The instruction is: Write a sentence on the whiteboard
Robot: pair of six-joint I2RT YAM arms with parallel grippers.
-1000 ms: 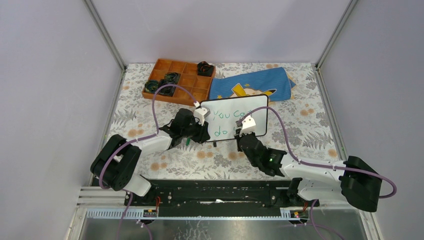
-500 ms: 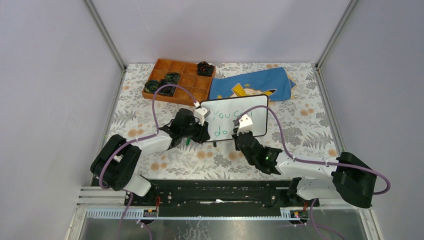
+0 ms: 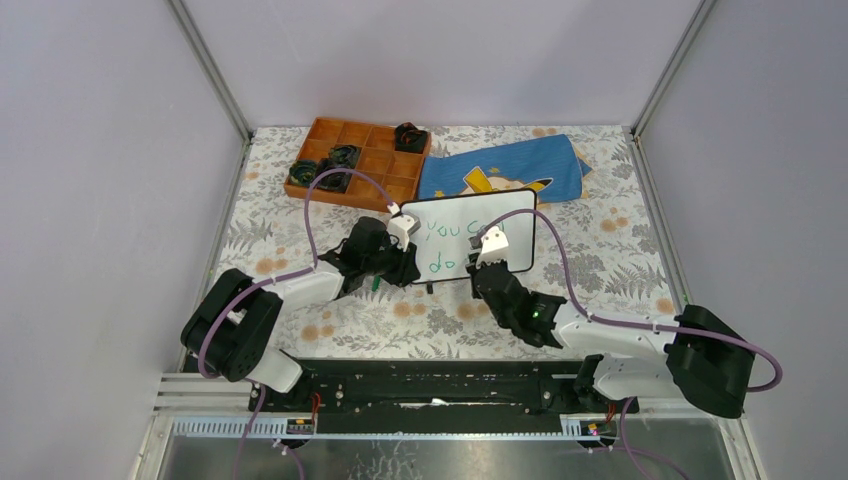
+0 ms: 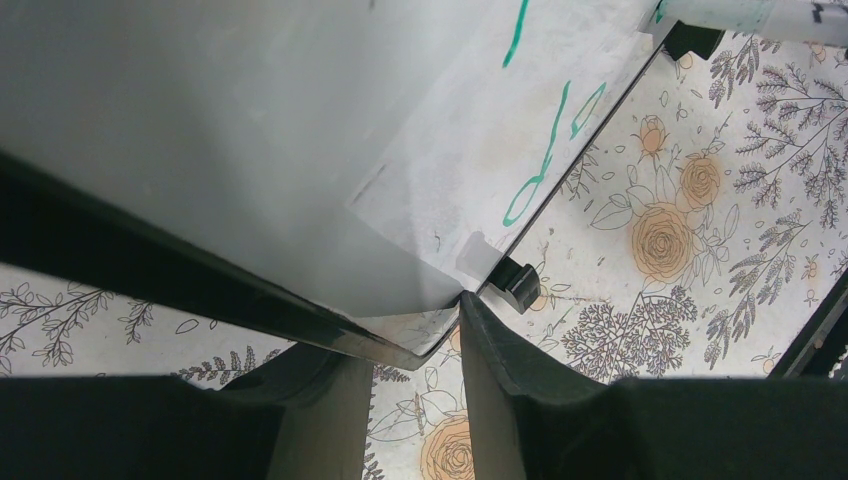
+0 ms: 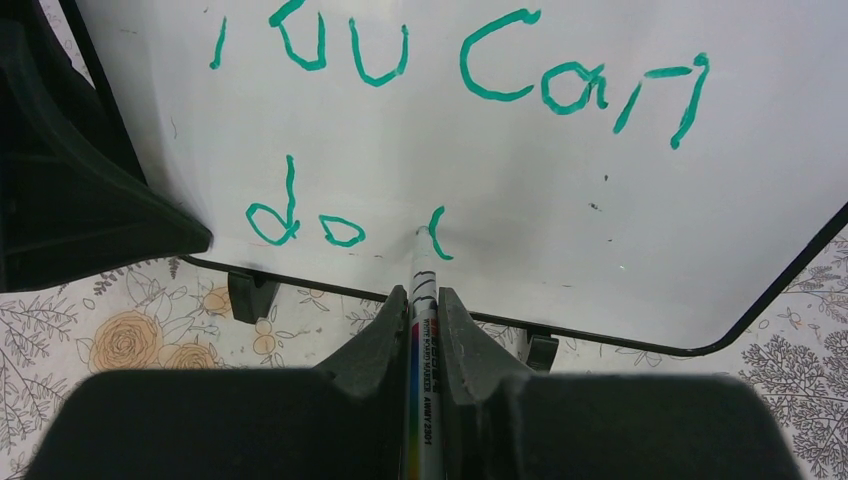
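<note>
Nearest, the right gripper point(image 5: 424, 310) is clamping a marker point(image 5: 421, 268), whose tip is touching the board point(image 5: 600, 150) low down, just right of "do". Over the last second this gripper has been sliding a little leftward across the board's face. A short curved green stroke is sitting at the tip, so the third word is, I judge, only just beginning. The sentence point(image 5: 520, 75) is reading "You can" on the upper line and "do" plus that stroke below, leaving "this" largely unwritten. The left gripper point(image 4: 415, 345) is pinching the board's lower left corner and has been staying put, steadying the board for writing. The board is standing on its small feet near the middle of the desk point(image 3: 620, 260). Beyond it, toward the far edge, a blue cloth point(image 3: 510, 170) and an orange tray point(image 3: 360, 160) are lying.
</note>
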